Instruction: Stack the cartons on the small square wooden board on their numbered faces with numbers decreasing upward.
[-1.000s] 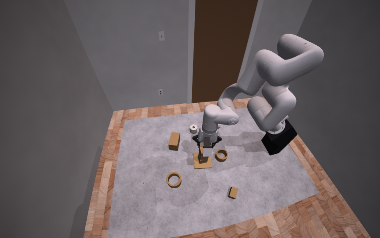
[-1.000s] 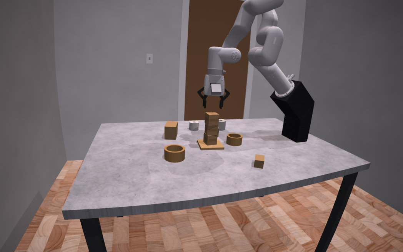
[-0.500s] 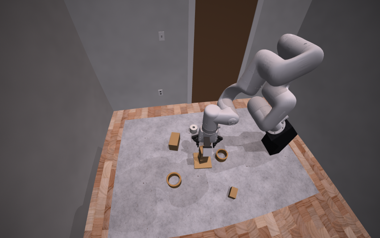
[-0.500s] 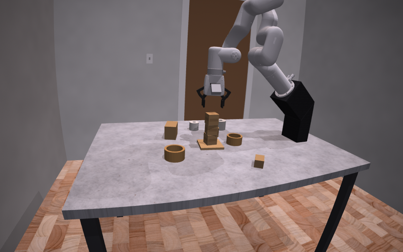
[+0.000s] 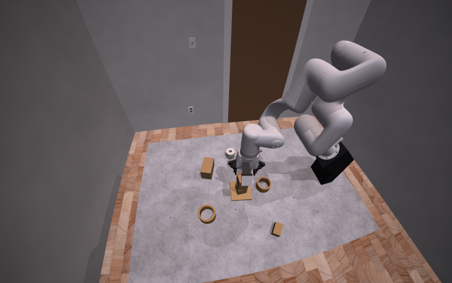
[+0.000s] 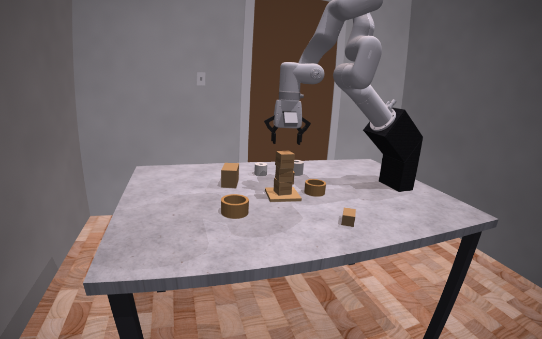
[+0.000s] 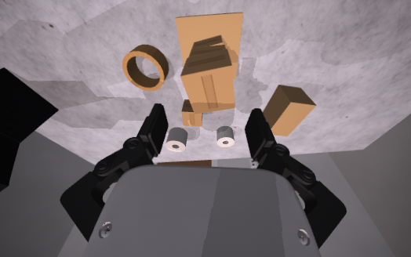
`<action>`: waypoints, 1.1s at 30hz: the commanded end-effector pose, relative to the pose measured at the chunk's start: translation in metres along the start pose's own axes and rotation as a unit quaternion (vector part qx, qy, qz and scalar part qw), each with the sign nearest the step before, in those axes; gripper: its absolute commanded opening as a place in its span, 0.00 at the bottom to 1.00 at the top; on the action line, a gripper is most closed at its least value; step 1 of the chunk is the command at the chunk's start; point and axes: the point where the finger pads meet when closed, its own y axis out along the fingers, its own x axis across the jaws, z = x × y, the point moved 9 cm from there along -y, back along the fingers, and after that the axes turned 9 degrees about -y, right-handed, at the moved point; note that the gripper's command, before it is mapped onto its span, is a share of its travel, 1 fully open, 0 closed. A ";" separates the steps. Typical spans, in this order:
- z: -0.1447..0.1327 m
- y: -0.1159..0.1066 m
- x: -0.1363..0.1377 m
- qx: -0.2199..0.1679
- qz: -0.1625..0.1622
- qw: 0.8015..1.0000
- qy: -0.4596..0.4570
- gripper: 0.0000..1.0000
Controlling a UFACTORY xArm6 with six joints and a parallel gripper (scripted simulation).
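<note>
Hanging over column: jaws (image 5: 245, 172) (image 6: 286, 142) released, nothing between, pointing down above the top carton (image 5: 239, 177) (image 6: 285, 160) (image 7: 220, 94).
Column from jaws: below, in line with the gap left to right; exact fore-and-aft offset hard to judge from these slanted views.
Column axis: upright, seemingly three cartons high, on the square board (image 5: 246, 196) (image 6: 286, 198) (image 7: 188, 29), edges slightly out of line.
Loose taped carton (image 6: 293, 176) (image 7: 192, 118): down on the table (image 5: 173, 233) (image 6: 160, 240) (image 7: 333, 47), behind the column from the exterior side, probably the fourth; mostly hidden there, absent from the top view.
Closing line: side to side across the column, a finger for each flank.
Next move: likely straight down around the top carton, if reordering or checking; otherwise back past the column to the loose one.
Risk: a fingertip clipping the top edge on descent.
Numbers: none readable.
</note>
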 end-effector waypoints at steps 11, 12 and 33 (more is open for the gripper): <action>0.000 -0.061 0.001 0.000 -0.002 1.000 0.000 1.00; 0.000 -0.062 0.001 0.000 -0.002 1.000 0.000 1.00; 0.000 -0.062 0.001 0.000 -0.002 1.000 0.000 1.00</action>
